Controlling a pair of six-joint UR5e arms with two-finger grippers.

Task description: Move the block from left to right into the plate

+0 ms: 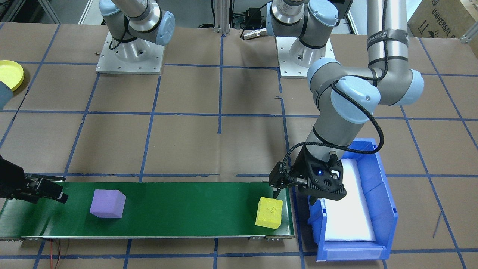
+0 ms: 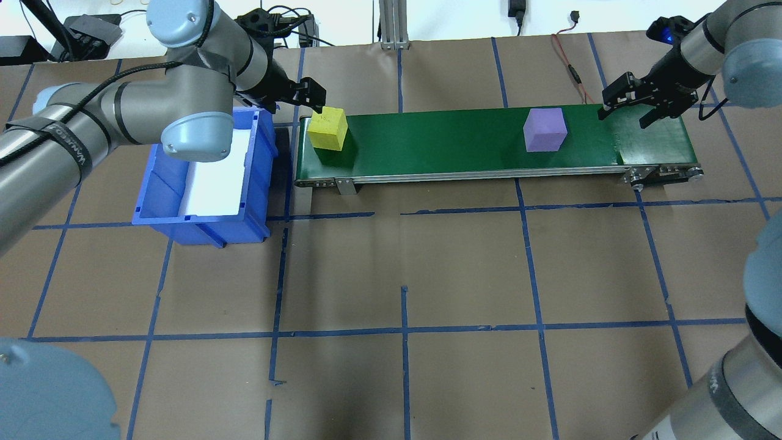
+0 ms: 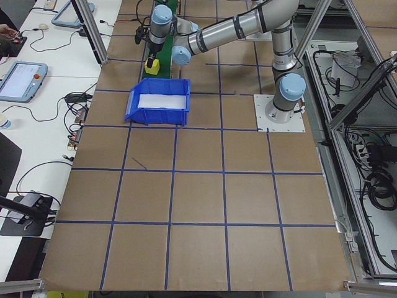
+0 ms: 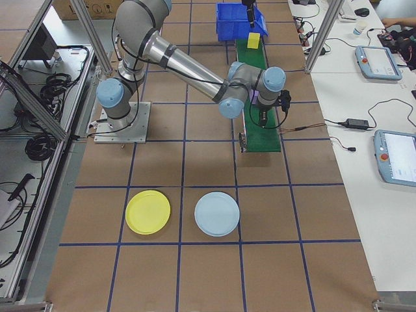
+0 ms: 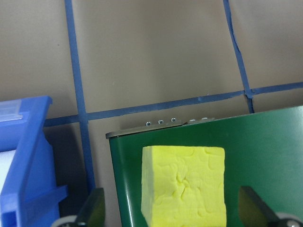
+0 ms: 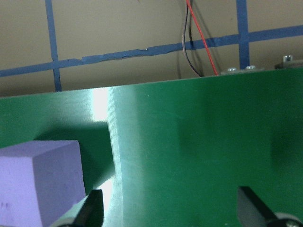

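We see a long green conveyor belt lying on the brown-paper-covered desk, which is marked with blue tape lines. At the belt's end nearest the robot's left arm stands a yellow foam block; a purple foam block stands farther along, towards the other end. Both blocks rest on the belt and are well apart from each other.

The left gripper hangs just beside the yellow foam block, on its far side in the overhead view. In the left wrist view its two fingers stand apart, one at either side of the block, and we see a gap between each finger and the block, so nothing is clamped.

The right gripper hovers over the belt's opposite end, near the purple foam block but apart from it. The right wrist view shows its fingers spread wide over bare green belt, with the purple block at the view's lower left corner.

A large blue rectangular plastic bin with white lining sits just beside the belt's left-arm end.

The small round bright-yellow plastic plate lies on the desk on the robot's right, well apart from the belt. A pale blue round plate lies just beside it.
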